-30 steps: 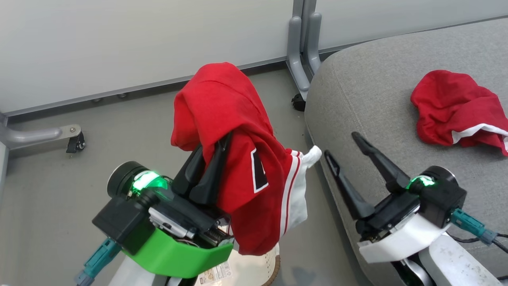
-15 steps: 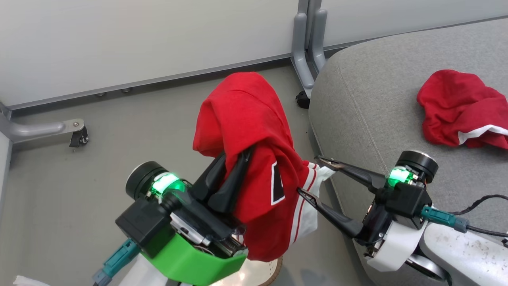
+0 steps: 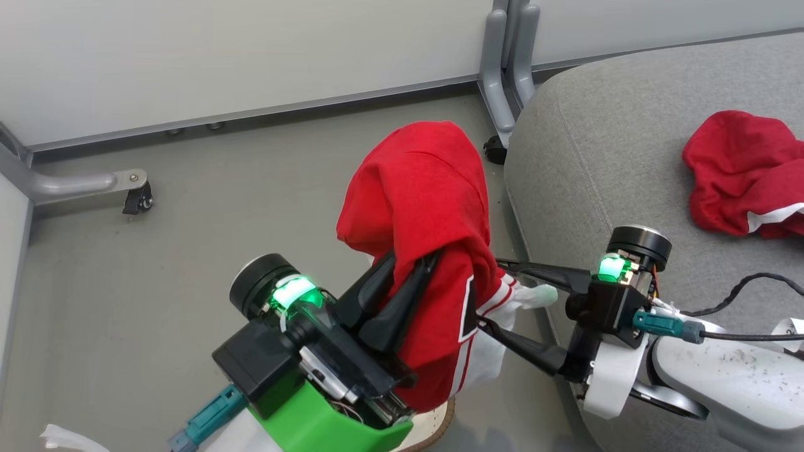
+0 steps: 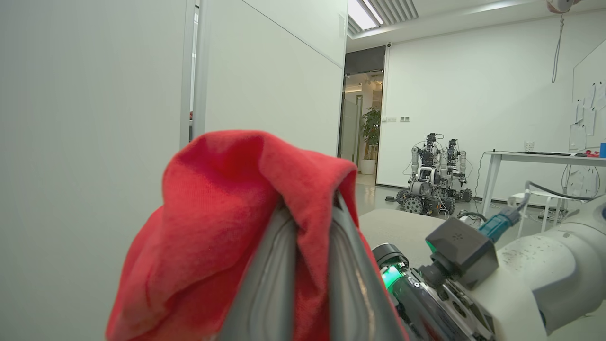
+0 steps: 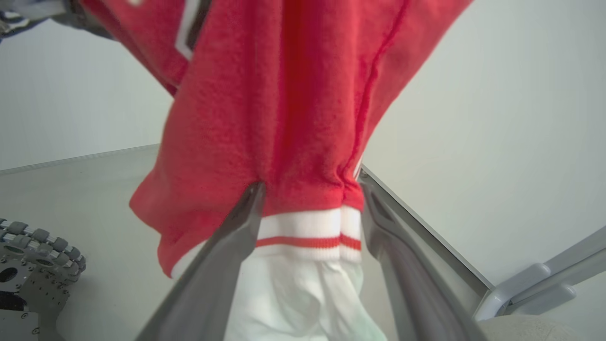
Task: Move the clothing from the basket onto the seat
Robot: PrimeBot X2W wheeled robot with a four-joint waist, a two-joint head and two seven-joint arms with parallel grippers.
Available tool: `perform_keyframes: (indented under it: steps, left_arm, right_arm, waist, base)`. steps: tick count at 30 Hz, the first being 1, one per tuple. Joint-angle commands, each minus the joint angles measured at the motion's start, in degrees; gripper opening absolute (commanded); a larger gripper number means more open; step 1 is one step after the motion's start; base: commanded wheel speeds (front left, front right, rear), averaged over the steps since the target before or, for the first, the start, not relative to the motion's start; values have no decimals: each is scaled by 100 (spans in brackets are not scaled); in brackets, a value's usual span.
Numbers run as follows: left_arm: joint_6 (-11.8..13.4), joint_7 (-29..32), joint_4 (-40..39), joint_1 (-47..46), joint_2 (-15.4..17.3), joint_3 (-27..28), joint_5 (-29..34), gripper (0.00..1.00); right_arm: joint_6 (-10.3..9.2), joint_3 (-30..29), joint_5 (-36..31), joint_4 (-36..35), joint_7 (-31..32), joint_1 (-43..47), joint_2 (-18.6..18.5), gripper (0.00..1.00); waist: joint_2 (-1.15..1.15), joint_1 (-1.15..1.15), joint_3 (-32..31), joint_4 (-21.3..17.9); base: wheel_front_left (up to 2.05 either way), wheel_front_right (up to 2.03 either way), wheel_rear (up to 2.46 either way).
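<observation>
While our left jaws clamp the red jersey (image 3: 421,188), our right jaws stand apart astride its striped hem; lettering unreadable.

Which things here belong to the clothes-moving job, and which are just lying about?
Job: jersey in the shut left claw; open right claw around its hem; shorts on the seat; basket.
Lying about: partition caster; parked robots; table; potted plant.
</observation>
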Motion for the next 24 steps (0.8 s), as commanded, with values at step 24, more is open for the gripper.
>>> perform_keyframes:
  steps: [24]
  left_arm:
    - [-22, -3, 31, -67, 4, -333, -126, 0]
  right_arm:
    - [-8, 342, -151, 443, -2, 408, 1347, 100]
  waist:
    - [0, 0, -189, 106]
  base:
    - [0, 0, 0]
